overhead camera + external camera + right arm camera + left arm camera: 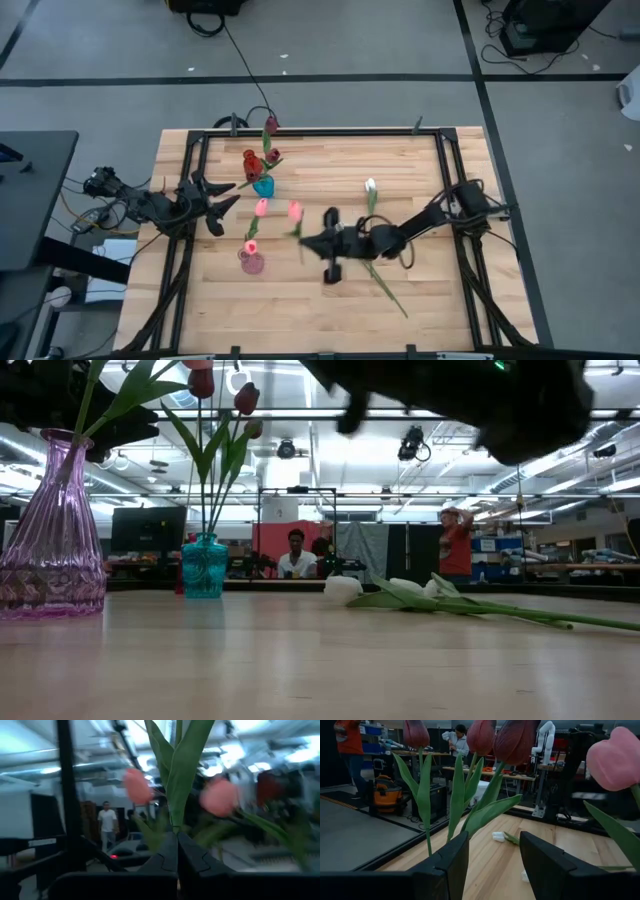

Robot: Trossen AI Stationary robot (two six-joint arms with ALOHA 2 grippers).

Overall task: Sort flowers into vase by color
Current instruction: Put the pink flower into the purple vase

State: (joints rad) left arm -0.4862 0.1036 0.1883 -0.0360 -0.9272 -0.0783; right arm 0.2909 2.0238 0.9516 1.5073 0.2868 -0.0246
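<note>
My right gripper (303, 240) is shut on a pink tulip (295, 210) and hovers over the table's middle, just right of the pink glass vase (250, 263). That vase (50, 535) holds two pink tulips (262, 207). The teal vase (205, 567) behind it holds three dark maroon tulips (481, 735). Two white tulips (345, 590) lie flat on the table right of the vases, stems running toward the near edge. My left gripper (218, 207) is open, left of the teal vase and pointing at it. My right gripper pinches the pink tulip's green stem (175, 829) between its two shut fingers, where the leaves (182, 770) spread out. The fingers lie across the stem. The tulip is lifted clear of the table and stands up out of the hold.
Black frame rails (200, 150) run along the table's left, far and right sides. Bare wood (300, 320) stretches along the near side of the table. People stand in the room beyond the far edge.
</note>
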